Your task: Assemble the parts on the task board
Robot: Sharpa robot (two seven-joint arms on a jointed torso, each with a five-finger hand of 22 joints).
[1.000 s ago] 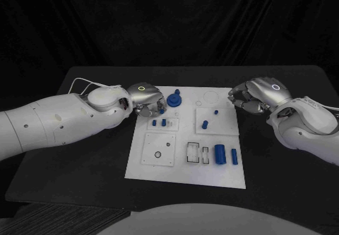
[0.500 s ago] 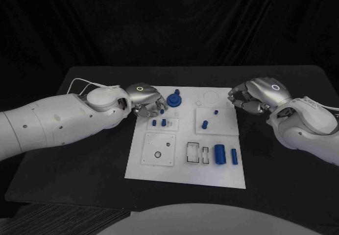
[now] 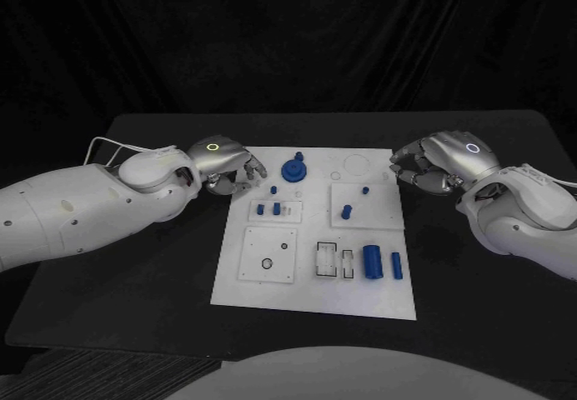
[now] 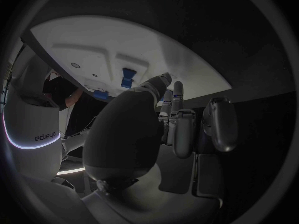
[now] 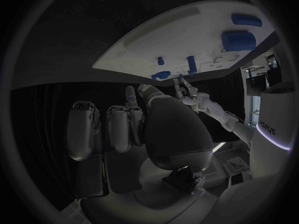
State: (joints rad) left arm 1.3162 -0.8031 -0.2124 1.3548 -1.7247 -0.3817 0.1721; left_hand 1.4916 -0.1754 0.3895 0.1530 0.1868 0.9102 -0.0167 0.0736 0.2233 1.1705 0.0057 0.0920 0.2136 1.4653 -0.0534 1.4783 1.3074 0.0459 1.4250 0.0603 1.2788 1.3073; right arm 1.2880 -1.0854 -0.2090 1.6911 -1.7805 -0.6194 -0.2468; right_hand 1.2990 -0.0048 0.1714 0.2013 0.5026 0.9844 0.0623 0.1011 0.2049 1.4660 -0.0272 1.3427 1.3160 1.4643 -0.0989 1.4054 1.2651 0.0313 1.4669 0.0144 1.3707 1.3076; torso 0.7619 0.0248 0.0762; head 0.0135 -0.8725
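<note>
Currently the left hand (image 3: 228, 167) sits at the task board's (image 3: 313, 292) far left corner with fingers curled, gripping nothing, a round blue part (image 3: 293, 171) just beside its fingertips. Opposite, the right hand (image 3: 435, 162) hovers off the board's far right corner, fingers likewise curled and empty. Between the 2 hands, small blue pegs (image 3: 348, 211) stand upright on the board, which lies on the black bench (image 3: 144, 275).

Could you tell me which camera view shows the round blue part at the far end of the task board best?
The head view: the round blue part sits unobstructed on the task board. The right wrist view shows it small and edge-on. In the left wrist view I cannot pick it out.
</note>
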